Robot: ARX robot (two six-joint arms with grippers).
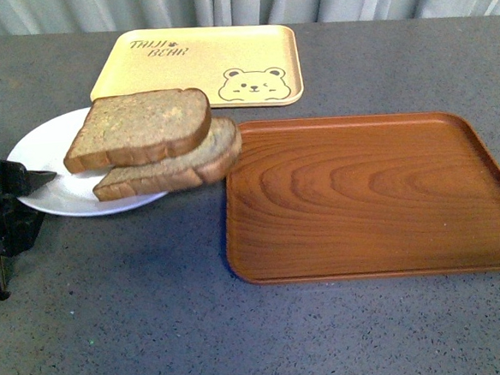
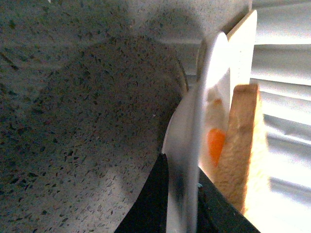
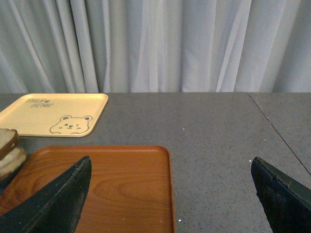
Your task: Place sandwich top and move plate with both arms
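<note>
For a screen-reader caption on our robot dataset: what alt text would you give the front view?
A white plate holds two stacked bread slices, the squarish top slice skewed over a rounder slice; the left pincer grips the plate's left rim. A yellow bear tray lies behind, a wooden tray to the right.

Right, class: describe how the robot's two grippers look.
The left gripper is a matte black, blocky frame ending in a thin pointed finger. The right gripper shows two black, wedge-shaped fingers tapering to tips. No cables or markings show.
</note>
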